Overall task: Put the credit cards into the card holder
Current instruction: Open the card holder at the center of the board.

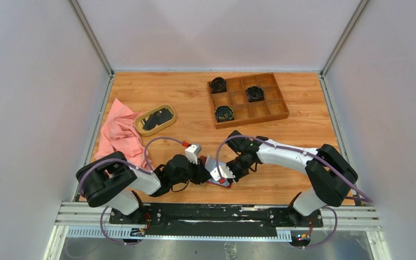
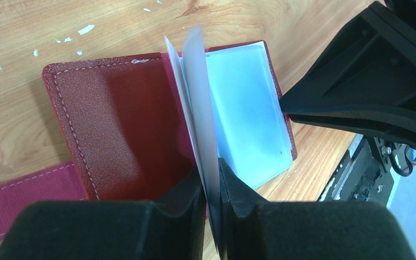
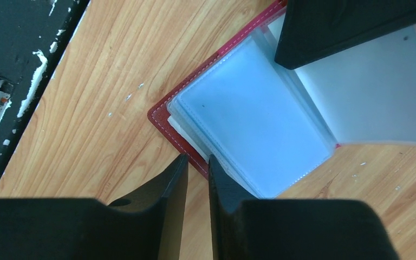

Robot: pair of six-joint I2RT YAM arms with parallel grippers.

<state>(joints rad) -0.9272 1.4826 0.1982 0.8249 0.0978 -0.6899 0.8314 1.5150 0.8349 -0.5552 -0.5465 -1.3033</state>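
The dark red card holder (image 2: 119, 124) lies open on the table at the near edge, also in the top view (image 1: 220, 183). My left gripper (image 2: 212, 179) is shut on a few of its clear pocket leaves (image 2: 197, 92) and holds them upright. A pale bluish pocket page (image 2: 246, 114) lies flat to their right; I cannot tell if a card is in it. My right gripper (image 3: 197, 160) is nearly shut, with a narrow slit and nothing in it, its tips at the holder's red corner edge (image 3: 162, 116). Dark credit cards (image 1: 157, 118) lie in the oval dish.
The tan oval dish (image 1: 141, 128) stands at the left middle, with a pink cloth (image 1: 118, 135) beside it. A wooden compartment box (image 1: 271, 111) with black round items stands at the back right. The black mounting rail (image 3: 11, 59) runs close to the holder.
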